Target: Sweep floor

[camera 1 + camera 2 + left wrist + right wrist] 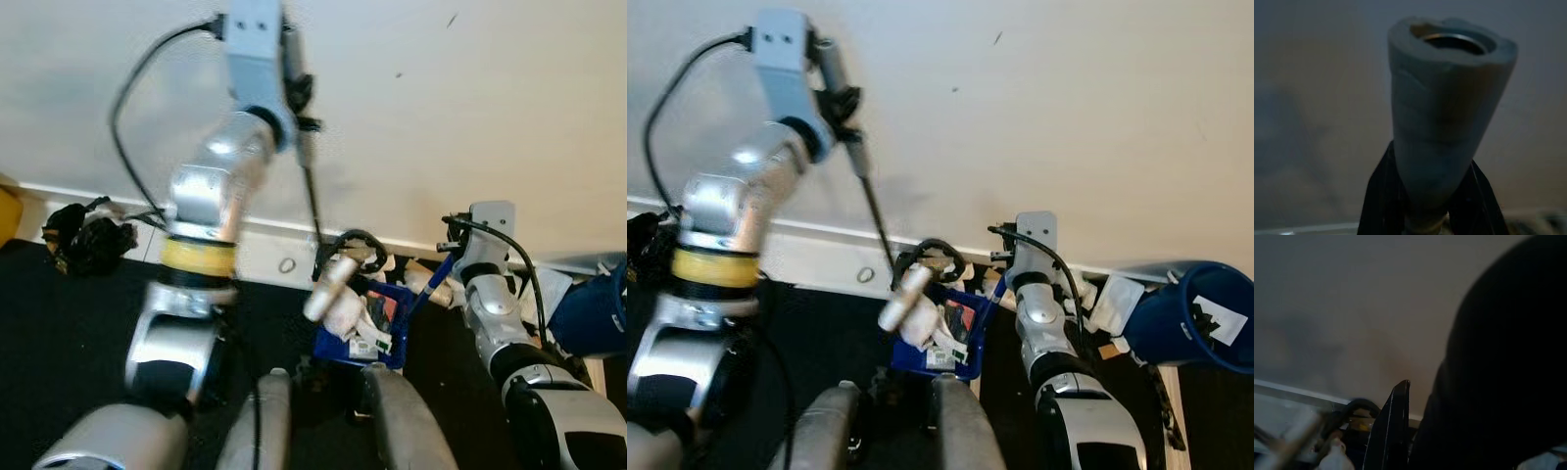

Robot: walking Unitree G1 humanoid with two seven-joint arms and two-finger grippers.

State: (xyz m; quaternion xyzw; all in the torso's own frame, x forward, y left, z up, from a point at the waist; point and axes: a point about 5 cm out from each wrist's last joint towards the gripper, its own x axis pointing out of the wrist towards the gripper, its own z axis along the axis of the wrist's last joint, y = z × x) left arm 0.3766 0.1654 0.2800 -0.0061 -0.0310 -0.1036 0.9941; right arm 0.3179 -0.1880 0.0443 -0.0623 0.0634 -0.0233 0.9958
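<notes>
Left gripper point(299, 93) clamped on the broom point(312, 196) handle; right gripper point(453, 257) low at the dustpan point(377, 328).

In the head views the left arm is raised at 11 o'clock against the white wall point(470, 98), and the broom's thin dark shaft runs down from it toward 6 o'clock, ending by the baseboard point(265, 250). In the left wrist view two black fingers point(1378, 200) press either side of the grey handle end point(1444, 122). The blue dustpan sits on the dark floor point(69, 313) near centre, at about 5 o'clock, with pale litter point(338, 299) on it. The right gripper is at 4 o'clock by the dustpan's blue handle point(431, 279); I cannot tell whether its fingers are closed. A blue bin point(1190, 318) lies at 4 o'clock, far right.
</notes>
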